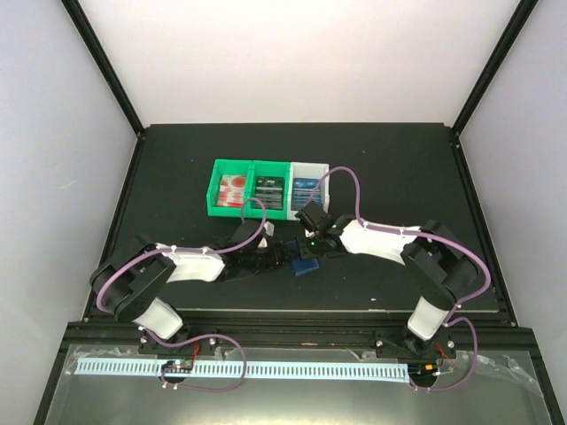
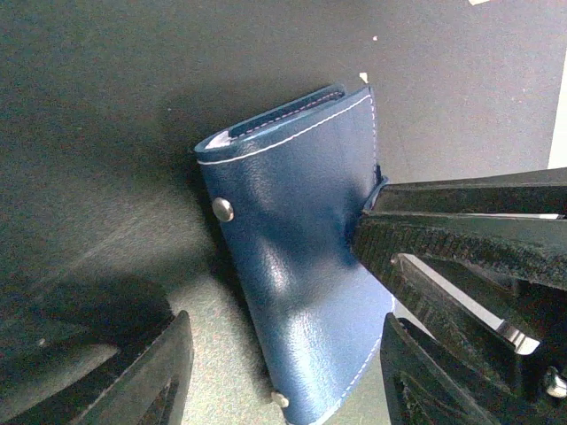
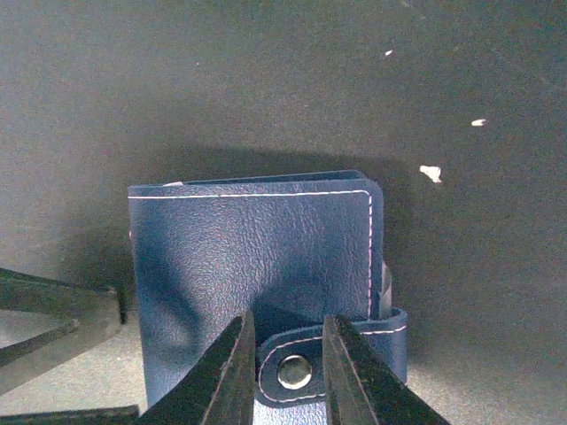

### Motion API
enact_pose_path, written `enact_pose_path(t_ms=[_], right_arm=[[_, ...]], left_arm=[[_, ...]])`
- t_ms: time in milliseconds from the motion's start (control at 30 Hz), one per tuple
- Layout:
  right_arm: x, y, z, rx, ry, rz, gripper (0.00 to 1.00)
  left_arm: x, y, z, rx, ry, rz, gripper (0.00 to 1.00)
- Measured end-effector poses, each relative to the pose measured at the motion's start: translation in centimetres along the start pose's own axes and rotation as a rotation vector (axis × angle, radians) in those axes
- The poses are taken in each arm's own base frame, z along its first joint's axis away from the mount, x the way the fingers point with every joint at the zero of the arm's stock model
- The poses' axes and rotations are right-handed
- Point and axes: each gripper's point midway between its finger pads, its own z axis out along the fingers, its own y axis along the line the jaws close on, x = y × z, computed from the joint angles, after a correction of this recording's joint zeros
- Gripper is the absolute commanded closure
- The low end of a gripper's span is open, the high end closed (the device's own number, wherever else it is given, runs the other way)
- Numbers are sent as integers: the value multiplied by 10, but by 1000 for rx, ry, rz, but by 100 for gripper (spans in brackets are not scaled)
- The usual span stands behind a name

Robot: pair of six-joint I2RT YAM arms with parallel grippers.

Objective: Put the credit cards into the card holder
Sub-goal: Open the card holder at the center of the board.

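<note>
The card holder (image 1: 306, 266), a dark blue wallet, lies folded shut on the black mat between both grippers. In the left wrist view the card holder (image 2: 292, 266) lies between my left gripper's (image 2: 283, 372) wide-open fingers, which do not touch it. My right gripper (image 3: 288, 367) has its jaws close together on the snap tab (image 3: 297, 372) at the wallet's near edge; its fingers (image 2: 461, 243) enter the left wrist view from the right. The credit cards, red-and-white (image 1: 234, 189), dark (image 1: 269, 191) and blue (image 1: 306, 188), lie in the bin.
The green-and-white three-compartment bin (image 1: 213, 188) stands just behind the grippers on the mat. Both arms (image 1: 190, 264) (image 1: 390, 241) converge at the mat's middle. A raised black frame edges the mat at the sides and the front.
</note>
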Motion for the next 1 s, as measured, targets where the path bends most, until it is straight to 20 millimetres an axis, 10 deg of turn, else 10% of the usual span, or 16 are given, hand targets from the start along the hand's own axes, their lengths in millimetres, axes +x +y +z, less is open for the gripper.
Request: enact_pose_path(t_ms=[600,1000], right_arm=[[8,10,-3,-141,12,78,98],[6,-6,-19,-52,-18,39,68]], left_arm=[[-1,-3,15,-9,9,-5,70],[-2,5,20,-58,2,-13,88]])
